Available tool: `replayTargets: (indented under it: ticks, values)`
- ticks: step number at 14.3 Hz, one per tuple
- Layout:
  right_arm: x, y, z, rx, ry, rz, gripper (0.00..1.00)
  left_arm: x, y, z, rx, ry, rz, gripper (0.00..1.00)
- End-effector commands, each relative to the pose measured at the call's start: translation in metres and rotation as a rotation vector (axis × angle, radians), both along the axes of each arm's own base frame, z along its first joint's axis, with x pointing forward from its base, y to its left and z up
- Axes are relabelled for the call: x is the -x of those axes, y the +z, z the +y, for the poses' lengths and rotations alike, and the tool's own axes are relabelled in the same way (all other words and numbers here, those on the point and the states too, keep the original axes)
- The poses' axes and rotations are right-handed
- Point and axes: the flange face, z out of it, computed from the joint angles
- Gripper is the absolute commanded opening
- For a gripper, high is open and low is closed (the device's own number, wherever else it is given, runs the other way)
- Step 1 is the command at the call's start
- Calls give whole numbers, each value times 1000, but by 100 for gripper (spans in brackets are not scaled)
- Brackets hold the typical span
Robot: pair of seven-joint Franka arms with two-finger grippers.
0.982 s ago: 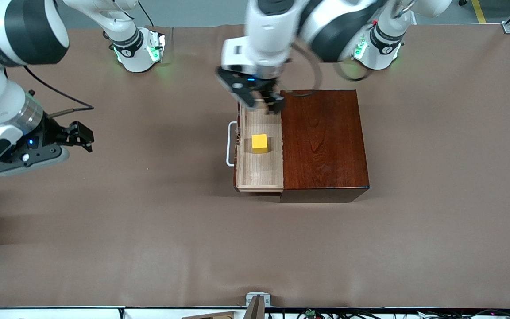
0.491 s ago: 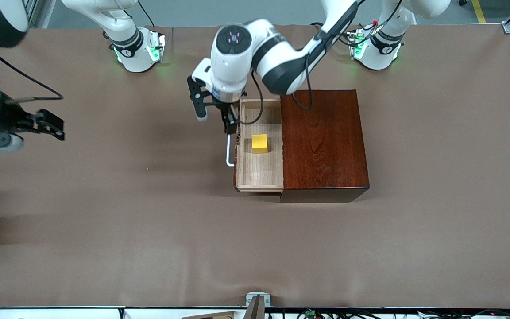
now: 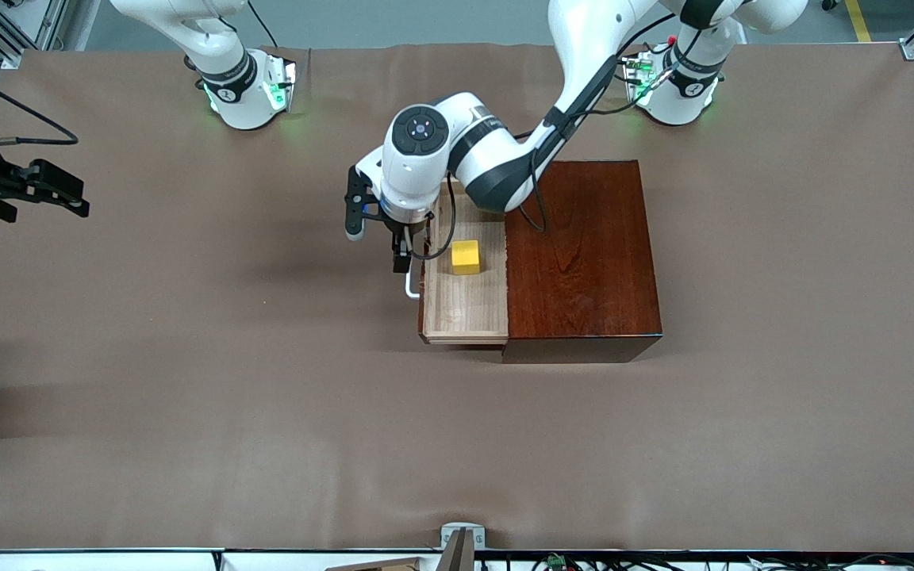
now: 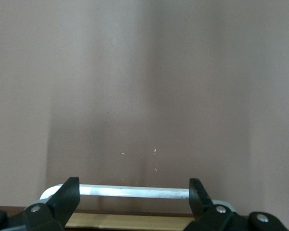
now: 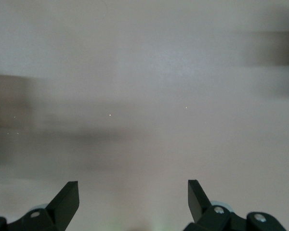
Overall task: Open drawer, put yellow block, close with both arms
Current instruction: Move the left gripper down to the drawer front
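The drawer (image 3: 465,305) of the dark reddish-brown wooden box (image 3: 580,254) is pulled out toward the right arm's end of the table. The yellow block (image 3: 466,256) sits in its pale tray. The white bar handle (image 3: 408,284) is on the drawer's front. My left gripper (image 3: 378,244) is open and low over the handle. In the left wrist view the handle (image 4: 111,191) runs lengthwise between the fingertips of the gripper (image 4: 133,188), untouched. My right gripper (image 3: 60,194) is open and empty over bare table at the right arm's end; it also shows in its wrist view (image 5: 133,190).
Brown cloth covers the table (image 3: 266,412). The left arm's forearm crosses over the box's corner and the drawer's end nearest the robot bases.
My left gripper has swung from over the drawer's inner end down to the handle in front of the drawer. My right arm has drawn back toward the table's edge. The block has not moved.
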Motion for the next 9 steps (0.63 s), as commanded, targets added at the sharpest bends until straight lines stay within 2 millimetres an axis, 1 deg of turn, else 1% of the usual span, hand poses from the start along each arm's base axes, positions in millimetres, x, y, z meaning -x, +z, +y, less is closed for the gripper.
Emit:
replayTargets:
  ticks: [1,3,4,5,6,8,9]
  values:
    - [11,6,-6,-20,-40,17,100,-7,-4,1,-13,-23,-13,100]
    - [15,12,-9,-22,-44,37,100,-10,0,8,-54,-34,-25,100]
    - [14,22,-11,-22,-41,19,100,-10,-3,11,-83,-36,-10,100]
    - [14,27,-10,-22,-33,17,100,-15,-1,17,-98,-27,-10,100]
    - [16,27,-11,-25,-21,29,100,-19,1,24,-122,-24,-9,100]
    - [17,24,-15,-27,29,46,100,-18,2,29,-177,-41,-15,100]
    - [16,21,-17,-27,25,43,100,-19,4,33,-200,-44,-19,100]
